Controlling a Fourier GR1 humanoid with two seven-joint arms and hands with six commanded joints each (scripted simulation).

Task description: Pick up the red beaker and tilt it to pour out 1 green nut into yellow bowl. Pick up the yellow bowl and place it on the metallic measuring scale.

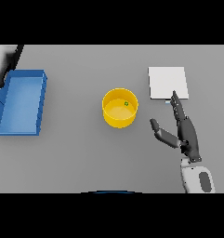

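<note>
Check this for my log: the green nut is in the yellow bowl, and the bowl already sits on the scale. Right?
Not quite. The nut is in the bowl, but the bowl stands on the table, left of the scale and apart from it, as the head view shows. The right hand is open beside it.
</note>
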